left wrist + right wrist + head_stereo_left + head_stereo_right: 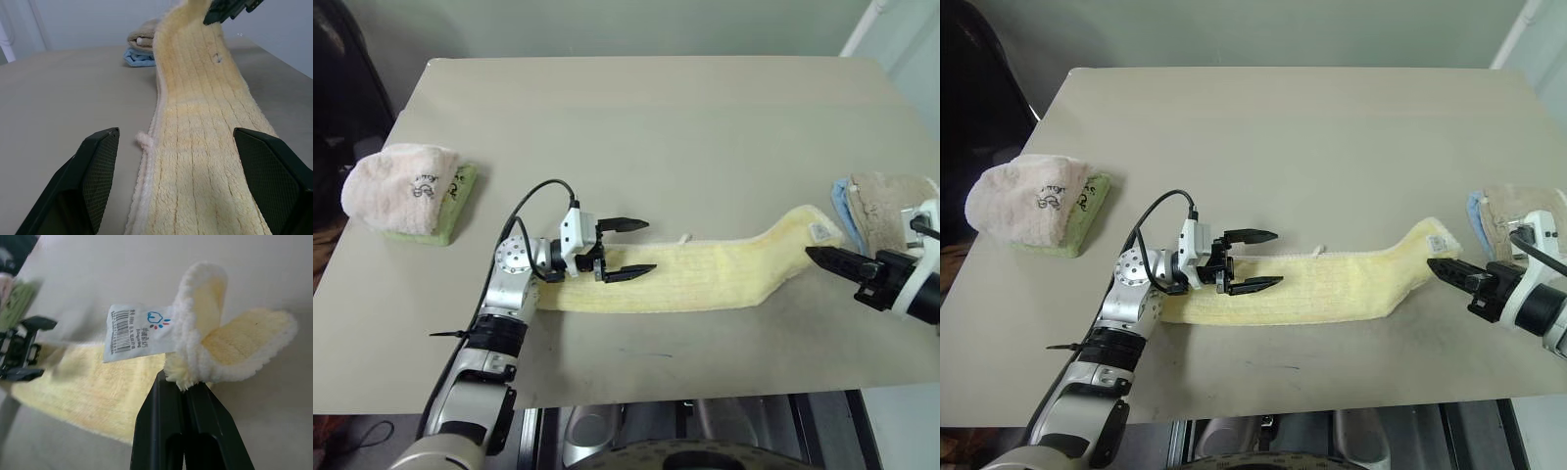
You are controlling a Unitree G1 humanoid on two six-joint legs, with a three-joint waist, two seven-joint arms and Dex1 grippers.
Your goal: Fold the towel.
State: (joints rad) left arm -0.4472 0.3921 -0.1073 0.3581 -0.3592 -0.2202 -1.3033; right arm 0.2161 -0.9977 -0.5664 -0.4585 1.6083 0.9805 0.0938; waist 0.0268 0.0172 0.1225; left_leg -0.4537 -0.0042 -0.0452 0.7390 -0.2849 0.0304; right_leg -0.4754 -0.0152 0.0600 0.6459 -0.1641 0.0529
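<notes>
Because the right gripper (188,384) pinches only the towel (705,279) corner fringe, the cloth may slip free during the fold. The left gripper (628,248) stands wide, holding nothing, so the near end may drag.

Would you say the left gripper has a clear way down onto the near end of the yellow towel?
Probably yes. The left gripper hangs open right over that end of the yellow towel, with nothing between them.

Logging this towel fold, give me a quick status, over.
Left hand open, level over the towel, not gripping. Right hand shut on the towel's tag-end corner. Towel stretched long across the table, already folded lengthwise. Other towels off to both sides.
</notes>
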